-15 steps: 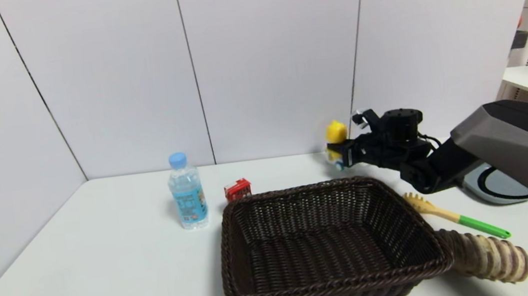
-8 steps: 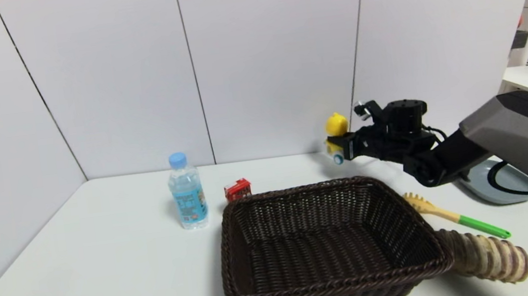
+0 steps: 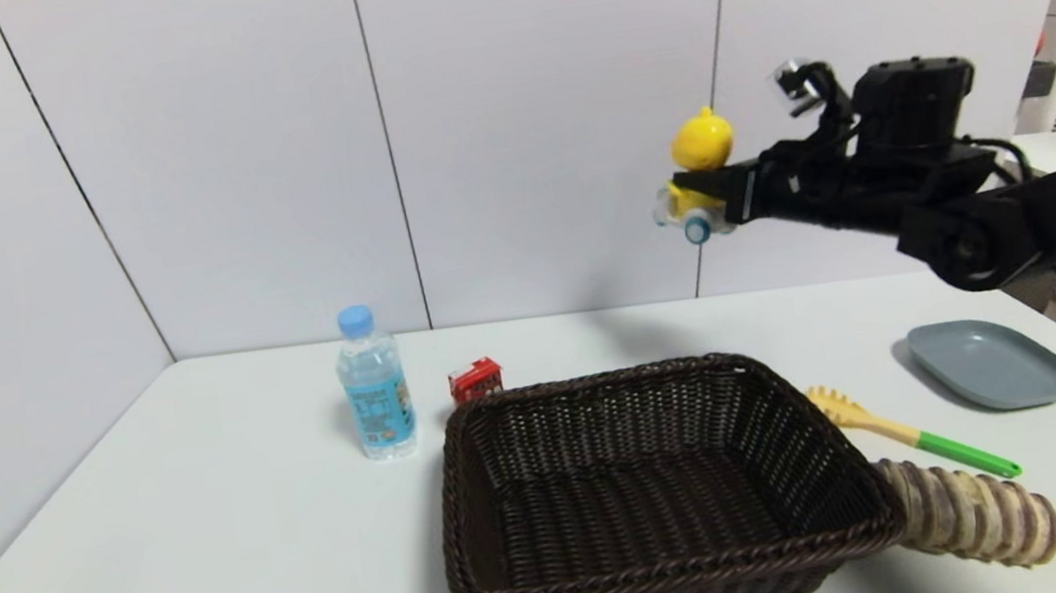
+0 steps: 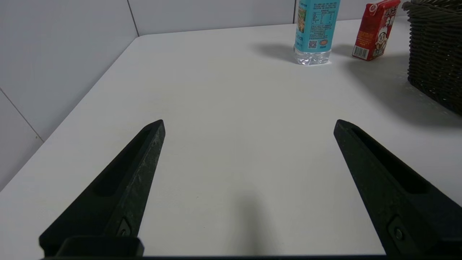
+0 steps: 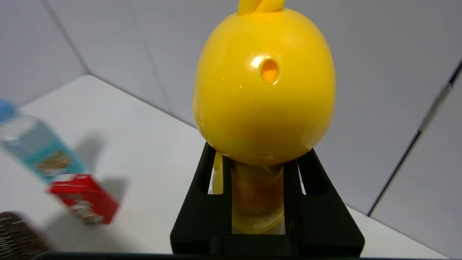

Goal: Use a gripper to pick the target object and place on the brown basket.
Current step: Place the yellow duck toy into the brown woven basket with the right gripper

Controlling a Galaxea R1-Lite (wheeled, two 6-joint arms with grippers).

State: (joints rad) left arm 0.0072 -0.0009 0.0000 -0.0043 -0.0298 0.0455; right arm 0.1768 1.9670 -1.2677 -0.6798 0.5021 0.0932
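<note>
Head view: the right gripper (image 3: 717, 198) clamps the duck toy (image 3: 699, 165) high above the table's (image 3: 215, 536) far edge, beyond the brown basket (image 3: 658, 492).

Left wrist view: the left gripper (image 4: 249, 126) hangs wide open, holding nothing, near the table's left edge.

Right wrist view: both fingers (image 5: 202, 202) pinch the duck's body under its head.

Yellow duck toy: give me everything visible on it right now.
The yellow duck toy is glossy plastic: a round head with a small tuft on top and a small hole at the back, on a narrower neck, riding a pale cart with a blue wheel. It is upright, held in mid-air above and behind the brown basket, touching nothing else. The right gripper clamps it below the head, one finger on each side of the neck.
</note>
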